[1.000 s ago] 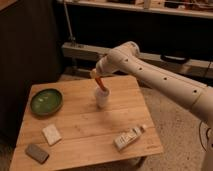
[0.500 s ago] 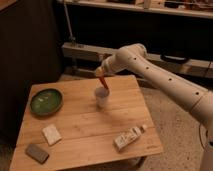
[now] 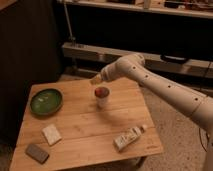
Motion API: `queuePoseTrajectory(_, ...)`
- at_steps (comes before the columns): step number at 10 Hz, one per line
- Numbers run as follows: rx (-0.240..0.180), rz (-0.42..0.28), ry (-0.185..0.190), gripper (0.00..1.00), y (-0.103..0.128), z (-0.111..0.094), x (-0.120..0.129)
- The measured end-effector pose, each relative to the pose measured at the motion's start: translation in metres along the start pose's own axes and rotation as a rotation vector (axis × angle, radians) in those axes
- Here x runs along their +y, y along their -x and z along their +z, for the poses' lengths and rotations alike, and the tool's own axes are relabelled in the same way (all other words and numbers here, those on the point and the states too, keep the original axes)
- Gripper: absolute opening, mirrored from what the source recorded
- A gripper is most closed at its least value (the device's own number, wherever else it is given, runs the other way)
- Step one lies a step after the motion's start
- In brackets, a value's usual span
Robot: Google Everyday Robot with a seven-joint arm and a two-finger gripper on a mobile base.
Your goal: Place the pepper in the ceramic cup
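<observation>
The small white ceramic cup [image 3: 102, 99] stands upright on the wooden table [image 3: 90, 130], right of centre towards the back. The red-orange pepper [image 3: 101, 91] sits in the cup's mouth, with its top showing inside the rim. My gripper [image 3: 95, 79] hangs just above and a little left of the cup. It is apart from the pepper, open and empty. The white arm [image 3: 150, 82] reaches in from the right.
A wide green bowl [image 3: 46, 101] sits at the table's left. A pale sponge-like block [image 3: 51, 134] and a dark flat block [image 3: 38, 153] lie at the front left. A white tube-like pack [image 3: 129, 137] lies at the front right. A dark shelf unit stands behind the table.
The pepper was held in my gripper over the cup; now it rests in the cup. My gripper has let go and moved slightly down and to the left.
</observation>
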Motion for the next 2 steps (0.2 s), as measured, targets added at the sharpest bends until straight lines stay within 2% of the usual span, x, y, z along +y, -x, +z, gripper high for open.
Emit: queuePoseTrajectory(2, 0.001, -0.002, 0.006, 0.33, -0.0059, 0.0018, 0.0094)
